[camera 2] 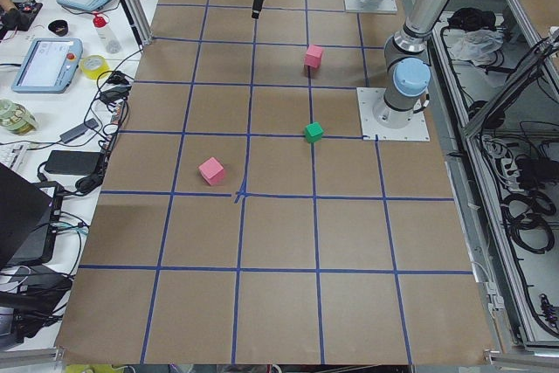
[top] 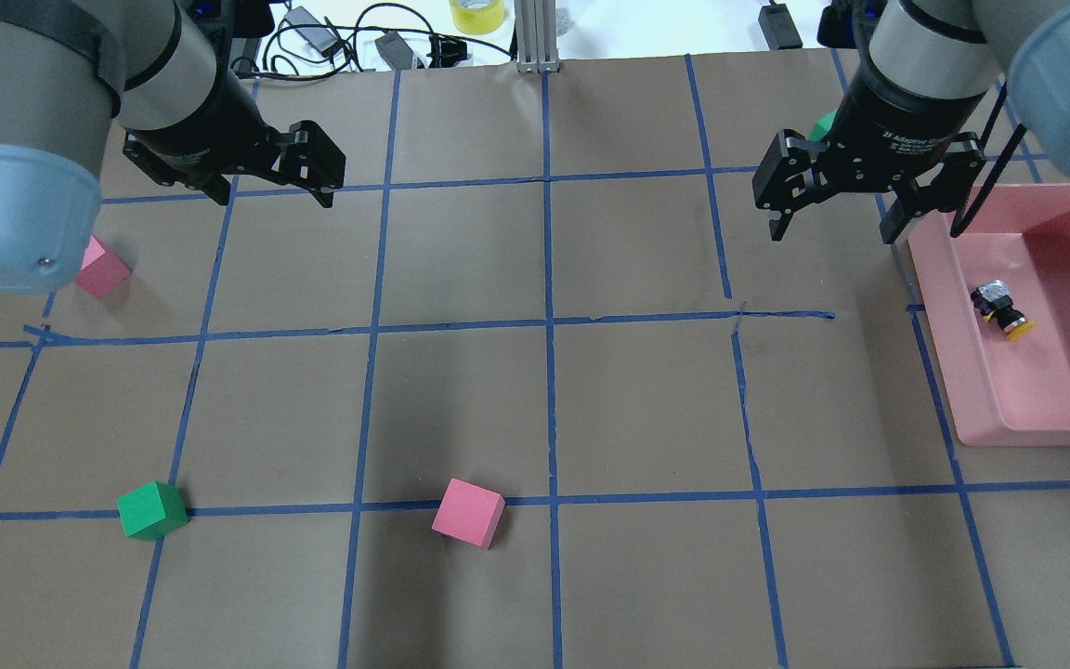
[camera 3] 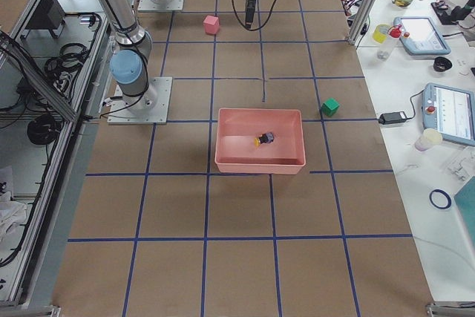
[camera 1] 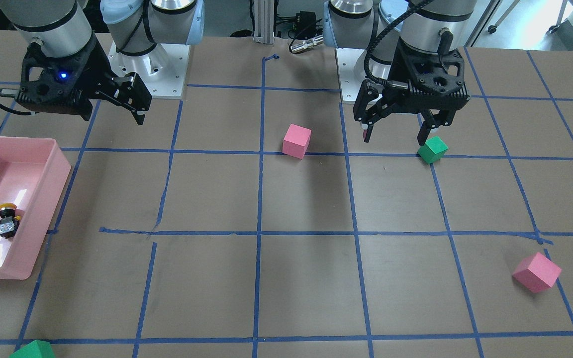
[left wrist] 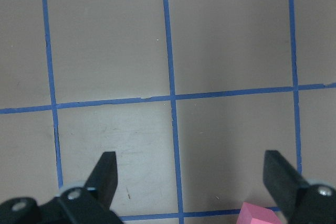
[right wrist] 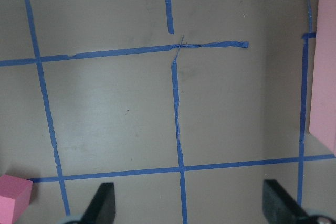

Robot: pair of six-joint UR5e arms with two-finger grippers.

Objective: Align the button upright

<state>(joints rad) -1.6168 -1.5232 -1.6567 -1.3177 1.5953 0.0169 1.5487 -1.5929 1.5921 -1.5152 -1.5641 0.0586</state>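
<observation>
The button (top: 1002,309) lies on its side in a pink bin (top: 990,409) at the table's right end. Its yellow cap points toward the robot's side and its silvery base away. It also shows as a small button (camera 1: 8,220) in the front view and as the button (camera 3: 264,139) in the right side view. My right gripper (top: 832,234) hangs open over the table just left of the bin's far corner, with nothing between its fingers (right wrist: 105,200). My left gripper (top: 273,197) is open and empty over the far left of the table, and its fingers (left wrist: 107,171) stand wide apart.
A pink cube (top: 468,512) and a green cube (top: 152,509) sit on the near grid line. Another pink cube (top: 103,268) lies at the far left. A second green cube (camera 1: 33,350) sits beyond the bin. Cables and tape clutter the far table edge (top: 386,42).
</observation>
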